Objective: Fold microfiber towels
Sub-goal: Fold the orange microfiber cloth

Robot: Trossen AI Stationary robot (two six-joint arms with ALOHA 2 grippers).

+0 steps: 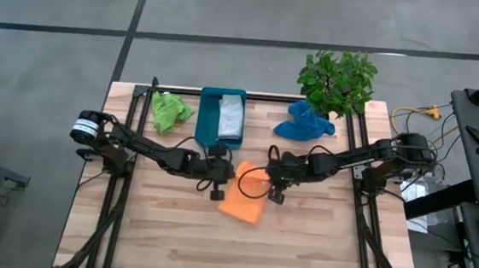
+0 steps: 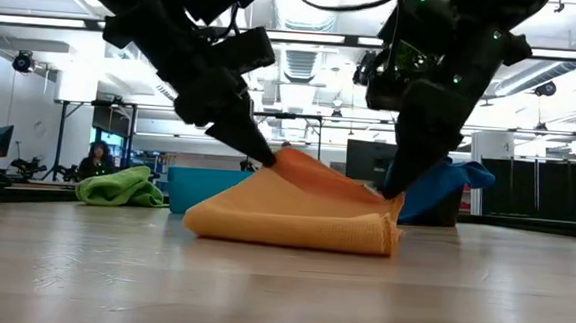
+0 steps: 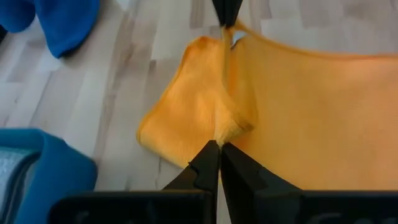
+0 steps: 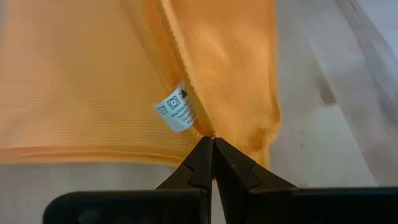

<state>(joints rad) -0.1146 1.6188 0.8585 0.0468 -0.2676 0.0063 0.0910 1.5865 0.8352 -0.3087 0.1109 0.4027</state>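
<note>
The orange towel (image 1: 247,201) lies at the table's middle, doubled over, its lower layer flat on the wood. My left gripper (image 1: 221,186) is shut on its left side and my right gripper (image 1: 274,191) is shut on its right side. In the low view the upper layer (image 2: 306,188) slopes up toward my left gripper (image 2: 265,160) and down toward my right gripper (image 2: 394,193). The grey towel (image 1: 231,116) lies in the teal tray (image 1: 209,114). The lime green towel (image 1: 170,111) and the blue towel (image 1: 303,122) lie crumpled on the table at the back. My left gripper pinches a bunched edge of the orange towel's upper layer (image 3: 225,127) between its two fingers, slanting down from the table's left. That edge is lifted above the table; the lower layer stays on the wood. My right gripper pinches the towel's edge beside the white care label (image 4: 202,127) between its two fingers, slanting down from the table's right. The held part is low, just above the table, with the cloth slack between the two grippers.
A potted plant (image 1: 338,78) stands at the back right, behind the blue towel. The teal tray stands just behind my left arm. Bare wood (image 1: 239,254) lies toward the near edge. A person (image 2: 96,160) sits far off in the room.
</note>
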